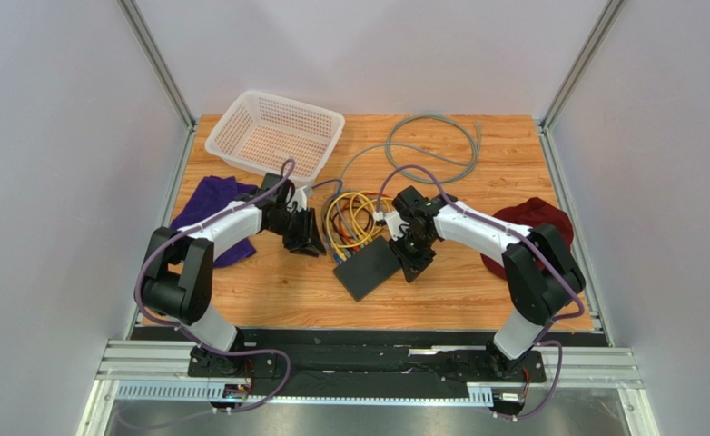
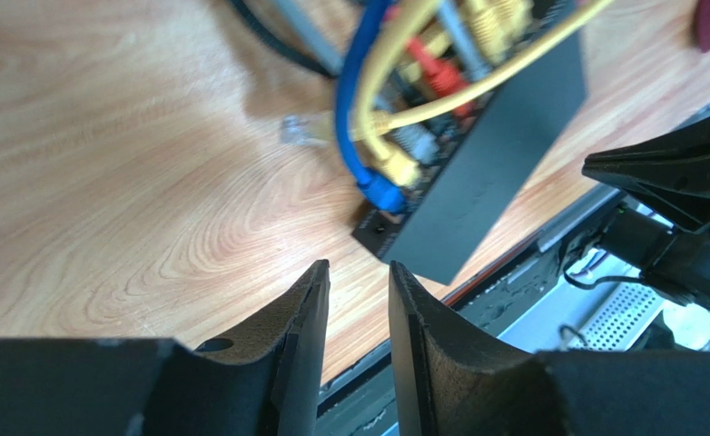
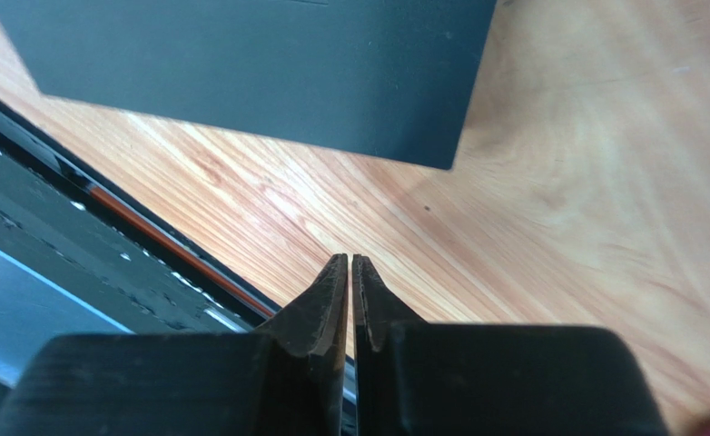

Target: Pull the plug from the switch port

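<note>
The black switch point(image 1: 370, 270) lies flat at mid table, and several plugs sit in its far edge. The left wrist view shows the switch point(image 2: 504, 145) with a blue plug point(image 2: 385, 194), a yellow plug point(image 2: 399, 166) and a red plug point(image 2: 435, 78) in its ports. A loose clear plug point(image 2: 296, 130) lies on the wood beside them. My left gripper point(image 1: 308, 240) point(image 2: 359, 268) is open and empty, left of the switch. My right gripper point(image 1: 417, 267) point(image 3: 350, 259) is shut and empty, just off the switch's right edge point(image 3: 268, 64).
A tangle of yellow cables point(image 1: 353, 221) lies behind the switch, with a grey cable point(image 1: 440, 145) looping farther back. A white mesh basket point(image 1: 277, 132) stands at the back left. A purple cloth point(image 1: 212, 213) is at the left and a dark red cloth point(image 1: 531, 222) at the right.
</note>
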You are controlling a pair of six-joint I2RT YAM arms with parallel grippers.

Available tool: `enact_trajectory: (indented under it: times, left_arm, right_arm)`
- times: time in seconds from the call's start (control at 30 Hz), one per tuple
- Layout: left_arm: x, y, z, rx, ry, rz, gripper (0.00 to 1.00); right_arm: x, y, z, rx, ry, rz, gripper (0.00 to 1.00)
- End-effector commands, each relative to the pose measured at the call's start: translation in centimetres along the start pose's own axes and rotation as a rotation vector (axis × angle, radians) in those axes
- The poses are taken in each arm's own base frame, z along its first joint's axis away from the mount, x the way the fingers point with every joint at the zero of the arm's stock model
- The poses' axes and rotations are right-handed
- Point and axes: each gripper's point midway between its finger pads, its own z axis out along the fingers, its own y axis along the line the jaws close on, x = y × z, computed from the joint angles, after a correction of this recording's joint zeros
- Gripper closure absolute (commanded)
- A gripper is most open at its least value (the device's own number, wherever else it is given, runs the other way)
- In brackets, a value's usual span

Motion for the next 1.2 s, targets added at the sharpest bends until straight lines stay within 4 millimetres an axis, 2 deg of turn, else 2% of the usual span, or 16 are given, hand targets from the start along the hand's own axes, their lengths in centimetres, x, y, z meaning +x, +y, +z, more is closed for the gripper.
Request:
enact_trajectory:
  times: [0.0,0.03,0.07,0.1,0.13,0.3,0.47,0.53,0.6,0.7,0.77,0.8,0.83,0.93,1.07,1.17]
  left_arm:
    - [1.8,1.7,1.8,-0.015,0.057,-0.025,0.63]
    - [2.3,1.8,2.3,-0.012,0.077,-0.030,0.66]
    - [2.1,1.5,2.6,0.007,0.062,-0.017,0.77]
    - [2.9,1.6,2.9,0.016,0.069,-0.027,0.95]
    - [3.1,1.5,3.0,0.024,0.061,-0.020,1.00]
    - [4.7,0.1,4.7,0.075,0.075,0.041,1.00]
    - [4.9,-2.1,6.4,0.123,0.054,0.146,1.00]
    - [5.6,-2.7,7.4,0.123,0.069,0.175,1.00]
    - [5.1,-3.9,8.0,0.144,0.067,0.210,1.00]
    - [5.3,-5.5,9.8,0.159,0.100,0.253,1.00]
    - [6.3,-6.1,11.4,0.160,0.149,0.277,1.00]
    - [5.7,-7.0,11.9,0.172,0.147,0.303,1.00]
    - [6.6,-7.0,12.8,0.168,0.182,0.313,1.00]
    - [6.7,-7.5,14.2,0.183,0.211,0.334,1.00]
    - [6.2,-8.4,13.7,0.197,0.228,0.380,0.99]
    - [4.8,-10.9,10.6,0.262,0.169,0.544,0.94]
  right_arm:
    - [1.4,1.2,2.2,-0.076,0.068,0.137,0.90]
    - [1.3,1.4,2.3,-0.081,0.071,0.166,0.90]
    - [1.3,1.4,2.6,-0.076,0.078,0.197,0.91]
    - [1.1,1.1,2.8,-0.060,0.077,0.203,0.92]
    - [0.7,0.9,2.8,-0.049,0.073,0.211,0.94]
    - [0.2,-0.4,4.1,-0.032,0.063,0.266,0.98]
    - [-0.2,-2.6,4.4,0.024,0.029,0.282,1.00]
    - [-0.8,-4.3,4.2,0.054,0.002,0.297,1.00]
    - [-1.8,-5.9,3.8,0.066,-0.027,0.323,1.00]
    - [-3.1,-7.4,3.3,0.056,-0.059,0.363,0.99]
    - [-3.4,-8.4,3.2,0.079,-0.062,0.360,0.99]
    - [-3.7,-9.1,2.8,0.091,-0.074,0.361,0.99]
    - [-3.8,-9.6,2.6,0.101,-0.081,0.357,0.99]
    - [-4.2,-11.4,2.1,0.134,-0.104,0.366,0.99]
    - [-4.7,-13.5,0.5,0.157,-0.112,0.378,0.98]
    - [-5.7,-13.4,-1.8,0.165,-0.154,0.353,0.96]
